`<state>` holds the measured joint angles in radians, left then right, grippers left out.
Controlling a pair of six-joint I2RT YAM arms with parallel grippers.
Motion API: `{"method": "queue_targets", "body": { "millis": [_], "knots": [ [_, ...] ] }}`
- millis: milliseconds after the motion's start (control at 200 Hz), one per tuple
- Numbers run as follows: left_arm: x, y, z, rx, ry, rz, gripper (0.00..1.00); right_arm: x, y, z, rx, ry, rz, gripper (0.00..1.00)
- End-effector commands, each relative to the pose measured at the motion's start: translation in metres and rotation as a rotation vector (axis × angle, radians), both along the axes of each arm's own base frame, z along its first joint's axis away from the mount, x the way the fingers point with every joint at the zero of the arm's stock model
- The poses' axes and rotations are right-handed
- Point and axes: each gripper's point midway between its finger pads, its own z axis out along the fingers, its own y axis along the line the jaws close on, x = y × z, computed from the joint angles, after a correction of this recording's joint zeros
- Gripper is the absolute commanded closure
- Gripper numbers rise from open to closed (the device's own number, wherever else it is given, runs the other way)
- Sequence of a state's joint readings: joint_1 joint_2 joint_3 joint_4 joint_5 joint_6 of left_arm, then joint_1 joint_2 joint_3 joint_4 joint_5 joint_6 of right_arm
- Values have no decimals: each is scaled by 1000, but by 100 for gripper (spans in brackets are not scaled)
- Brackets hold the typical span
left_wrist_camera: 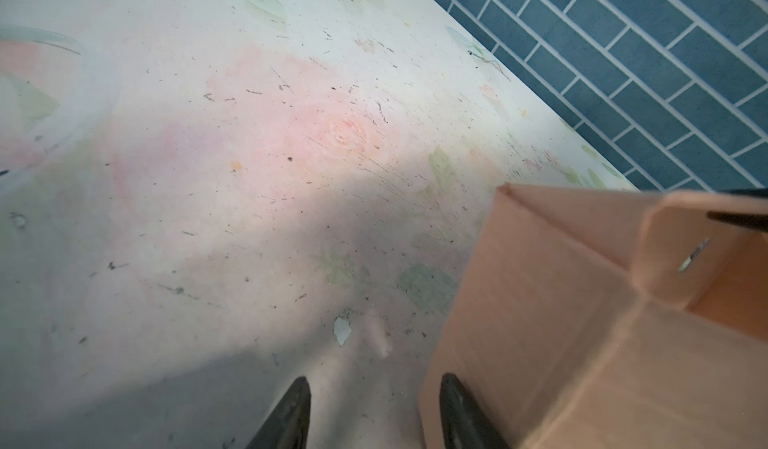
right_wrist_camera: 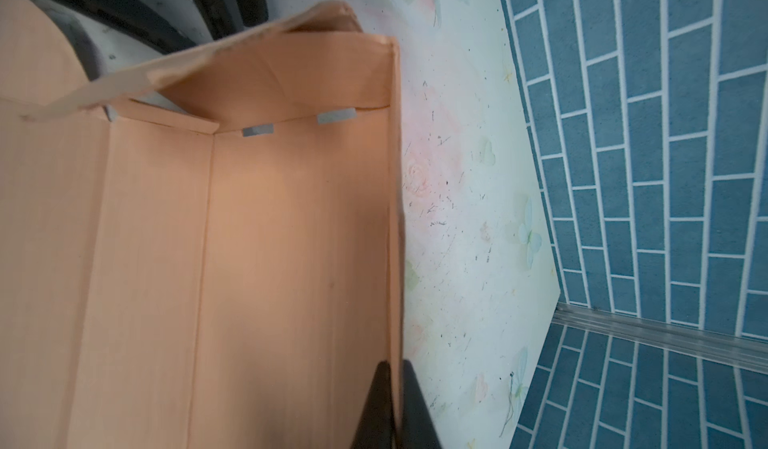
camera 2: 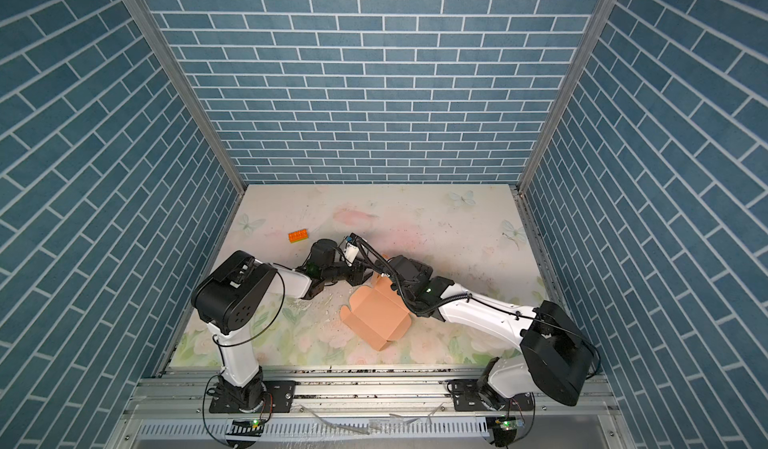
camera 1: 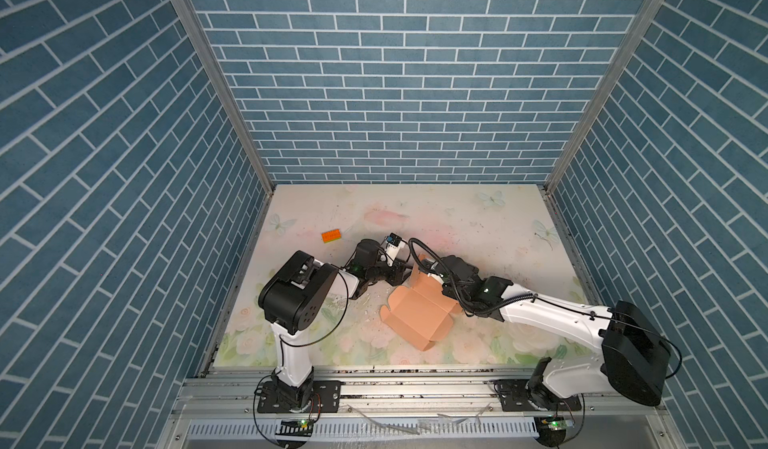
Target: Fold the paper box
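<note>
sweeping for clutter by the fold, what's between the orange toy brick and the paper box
The left arm's wrist crosses that stretch from the orange toy brick to the paper box; both top views show it.

The left arm [camera 1: 296,355] and right arm [camera 1: 552,318] are showing white shells between black joint housings. A thin black cable [camera 1: 347,297] is looping off the left one; a ribbed black hose [camera 1: 456,291] is following the right. At seven o'clock, a black base plate [camera 1: 328,399] is carrying silver screws. The left gripper [left_wrist_camera: 374,378] is showing black tapered fingers [left_wrist_camera: 291,413].
</note>
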<state>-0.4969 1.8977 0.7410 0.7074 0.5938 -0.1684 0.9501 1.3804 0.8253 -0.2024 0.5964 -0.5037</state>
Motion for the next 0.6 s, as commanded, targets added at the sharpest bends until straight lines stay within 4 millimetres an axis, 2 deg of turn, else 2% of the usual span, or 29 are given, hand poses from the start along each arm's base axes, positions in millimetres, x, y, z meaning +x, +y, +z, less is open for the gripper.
{"method": "queue_targets", "body": {
  "millis": [0,120,145,225,595],
  "knots": [
    [4,0,17,-39,-68,18,48,2,6,21,-12,-91,35,93],
    [6,-1,22,-65,-91,28,48,-2,13,22,-32,-133,74,93],
    [0,2,16,-59,-78,28,48,-2,15,21,-38,-142,80,93],
    [-1,4,16,-61,-83,35,48,-3,18,17,-43,-147,96,93],
    [-9,10,20,-36,-113,48,47,-6,19,14,-56,-205,114,92]
  ]
}}
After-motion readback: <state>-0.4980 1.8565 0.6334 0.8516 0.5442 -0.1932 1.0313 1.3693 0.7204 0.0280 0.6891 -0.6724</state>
